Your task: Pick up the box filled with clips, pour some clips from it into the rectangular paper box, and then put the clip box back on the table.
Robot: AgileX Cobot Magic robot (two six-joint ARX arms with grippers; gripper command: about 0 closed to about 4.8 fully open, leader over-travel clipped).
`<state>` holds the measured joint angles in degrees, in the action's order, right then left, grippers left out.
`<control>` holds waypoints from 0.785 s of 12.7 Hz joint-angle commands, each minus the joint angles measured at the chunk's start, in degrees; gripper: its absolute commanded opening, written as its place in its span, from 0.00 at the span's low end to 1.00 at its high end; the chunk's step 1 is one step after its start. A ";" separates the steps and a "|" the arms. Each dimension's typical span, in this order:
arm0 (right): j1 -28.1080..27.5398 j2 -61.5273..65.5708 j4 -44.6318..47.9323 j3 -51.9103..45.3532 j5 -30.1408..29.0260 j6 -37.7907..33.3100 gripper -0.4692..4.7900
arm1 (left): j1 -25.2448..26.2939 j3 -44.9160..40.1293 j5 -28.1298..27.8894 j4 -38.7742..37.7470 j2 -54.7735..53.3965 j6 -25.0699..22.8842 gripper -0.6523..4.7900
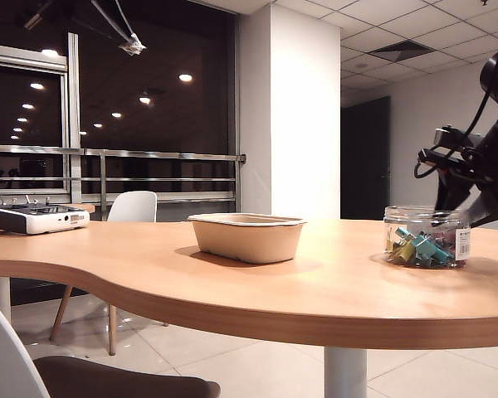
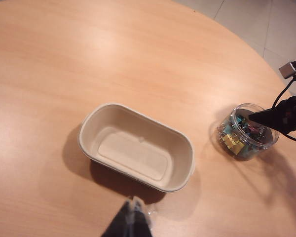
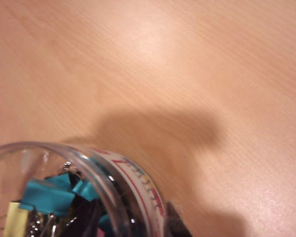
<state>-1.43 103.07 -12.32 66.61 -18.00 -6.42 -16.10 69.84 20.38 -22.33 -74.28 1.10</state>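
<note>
My right gripper point(image 2: 256, 117) reaches down over the rim of the box filled with clips point(image 1: 427, 237), one dark finger point(image 2: 266, 116) lying across the jar's open mouth. In my right wrist view the jar's clear wall point(image 3: 113, 187) fills the near corner, with a dark fingertip point(image 3: 175, 222) just outside it, touching or almost touching the plastic; I cannot tell whether my jaws are clamped on the wall or merely straddling it. The jar stands upright on the table point(image 1: 315, 282), its white barcode label facing the exterior camera, and the clips point(image 1: 419, 247) lie heaped inside: teal, yellow and pink. The rectangular paper box point(image 1: 247, 236) sits near the middle of the table, well apart from the jar, and nothing lies in it that I can see. My left gripper point(image 2: 133, 219) hovers high above the table, well above the tray's rim point(image 2: 138, 180), its fingers pressed together on nothing. At the far left edge of the table rests a white-grey controller device point(image 1: 37, 218), with a white chair point(image 1: 133, 207) behind it.
</note>
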 commanded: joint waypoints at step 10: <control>0.07 1.38 0.44 1.60 -0.13 0.00 0.37 | 0.00 0.15 -0.22 0.55 0.22 -0.04 0.11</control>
<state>-1.43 104.77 -12.34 67.92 -18.02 -6.44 -16.12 69.84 20.36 -22.30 -74.28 1.08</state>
